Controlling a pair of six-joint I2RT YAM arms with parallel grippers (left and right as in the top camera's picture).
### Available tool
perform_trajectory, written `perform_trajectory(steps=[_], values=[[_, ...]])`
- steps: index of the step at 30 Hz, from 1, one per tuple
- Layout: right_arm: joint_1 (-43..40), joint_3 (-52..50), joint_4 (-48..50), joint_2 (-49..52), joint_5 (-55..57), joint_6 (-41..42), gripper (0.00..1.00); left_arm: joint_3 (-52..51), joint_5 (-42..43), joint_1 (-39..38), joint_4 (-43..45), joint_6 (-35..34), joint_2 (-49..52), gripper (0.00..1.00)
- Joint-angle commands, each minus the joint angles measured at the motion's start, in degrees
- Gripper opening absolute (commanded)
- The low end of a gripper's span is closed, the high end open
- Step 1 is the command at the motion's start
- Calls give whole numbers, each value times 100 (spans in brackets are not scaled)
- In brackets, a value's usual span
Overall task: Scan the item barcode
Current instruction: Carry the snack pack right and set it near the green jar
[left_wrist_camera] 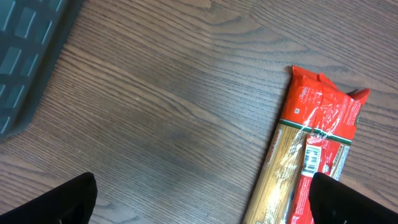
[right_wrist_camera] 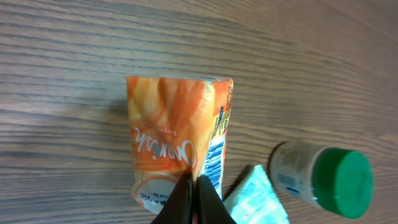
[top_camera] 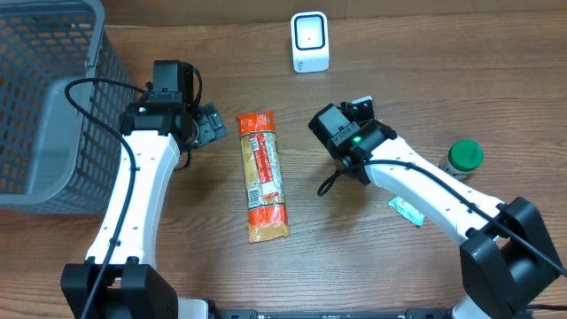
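Note:
My right gripper is shut on the near edge of an orange snack pouch. A blue-and-white barcode runs down the pouch's right side. In the overhead view the pouch is hidden under the right arm's wrist. The white scanner stands at the back of the table, beyond that wrist. My left gripper is open over bare wood, and its right fingertip overlaps a long red-and-clear spaghetti pack. The pack lies lengthwise at mid-table.
A grey mesh basket fills the left side, its corner showing in the left wrist view. A green-lidded bottle and a teal packet lie to the right.

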Motion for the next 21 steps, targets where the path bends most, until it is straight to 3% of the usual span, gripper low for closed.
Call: perform_trajectory(steps=[1, 12, 21], values=[[31, -9, -9, -17, 332, -208, 4, 11, -55, 2, 4, 63, 28, 100], [31, -74, 7, -15, 334, -205, 4, 11, -55, 2, 4, 63, 28, 100], [31, -723, 442, -15, 691, -201, 4, 11, -55, 2, 4, 63, 28, 100]])
